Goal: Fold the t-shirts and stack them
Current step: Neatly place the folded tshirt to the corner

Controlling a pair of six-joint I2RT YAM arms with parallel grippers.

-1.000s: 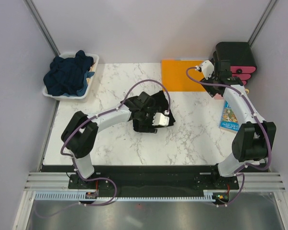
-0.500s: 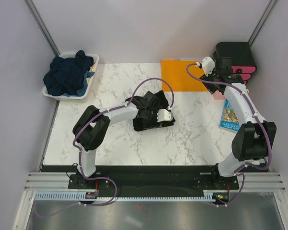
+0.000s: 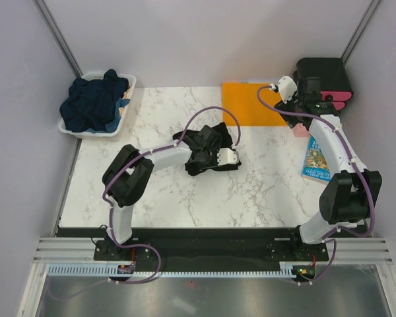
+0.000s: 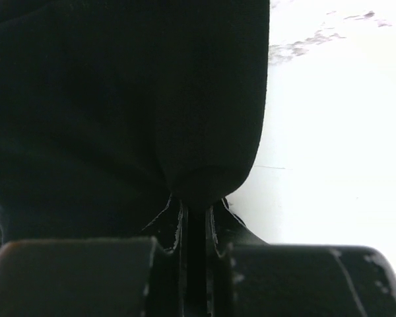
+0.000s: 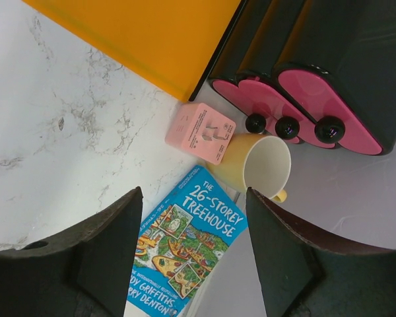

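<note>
Counter [image 3: 264,191]: flat, white marble pattern.

Black t-shirt [image 3: 211,135]: soft cloth, crumpled in a heap mid-counter. The left gripper [image 4: 195,211] has its jaws clenched on a bunched fold of it.

Navy t-shirts [image 3: 92,102]: rumpled pile in a white bin [image 3: 86,134], far-left corner.

Drawer unit [image 3: 323,76]: glossy black with rounded pink fronts, far-right corner.

Orange sheet [image 3: 247,105]: flat, rectangular, just beside the unit.

Right gripper [image 5: 193,195]: jaws spread, grasping nothing, above a blue book [image 5: 185,241].

Near the book stand a yellow mug [image 5: 261,165] and, just beside it, a pink cube plug [image 5: 201,132].
</note>
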